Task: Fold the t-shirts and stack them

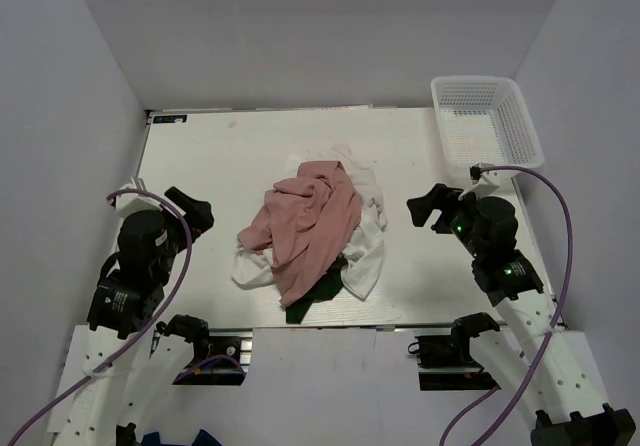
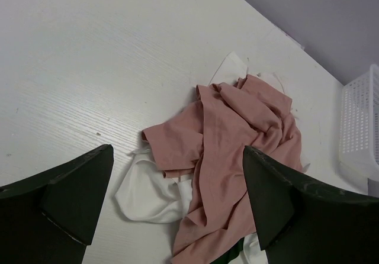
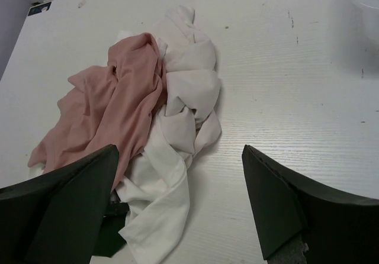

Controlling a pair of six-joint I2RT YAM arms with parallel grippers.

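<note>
A crumpled heap of t-shirts lies mid-table. The dusty pink t-shirt is on top, also in the left wrist view and the right wrist view. White t-shirts spread under it, seen from the left wrist and the right wrist. A dark green t-shirt peeks out at the near edge. No printed graphic shows. My left gripper is open and empty, left of the heap. My right gripper is open and empty, right of the heap.
A white plastic lattice basket stands at the table's far right corner, also in the left wrist view. The white table is enclosed by grey walls on the left, back and right. A small label sits at the far left corner.
</note>
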